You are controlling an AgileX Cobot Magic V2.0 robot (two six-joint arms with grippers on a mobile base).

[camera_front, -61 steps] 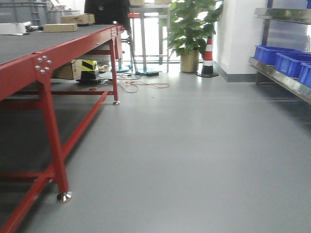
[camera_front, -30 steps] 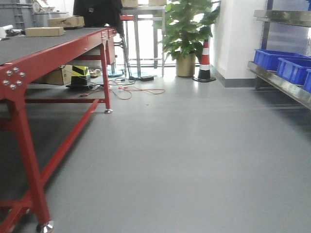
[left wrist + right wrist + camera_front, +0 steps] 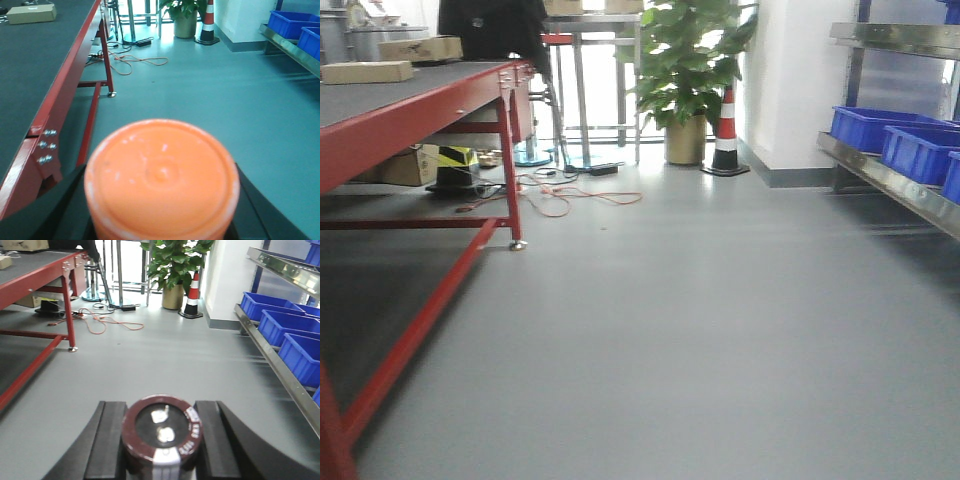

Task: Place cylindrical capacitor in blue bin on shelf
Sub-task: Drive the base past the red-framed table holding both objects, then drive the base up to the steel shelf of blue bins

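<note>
Right gripper [image 3: 161,412] clamped on capacitor [image 3: 161,435]: maroon-rimmed can, two metal terminals facing up, black fingers [image 3: 107,440] pressed at its 9 and 3 o'clock. Left gripper [image 3: 160,172] holds orange cylinder [image 3: 161,160], dark fingers [image 3: 55,210] flanking both sides. Shelf [image 3: 272,361] runs along 2 o'clock, well apart from capacitor; blue bins [image 3: 285,325] in row on lower tier. Red table [image 3: 35,277] at 10 o'clock, cardboard box [image 3: 31,13] on top. Plant [image 3: 175,265] and striped cone [image 3: 191,292] at 12 o'clock. Orange cable [image 3: 112,322] on grey floor [image 3: 165,360] at 11 o'clock.
</note>
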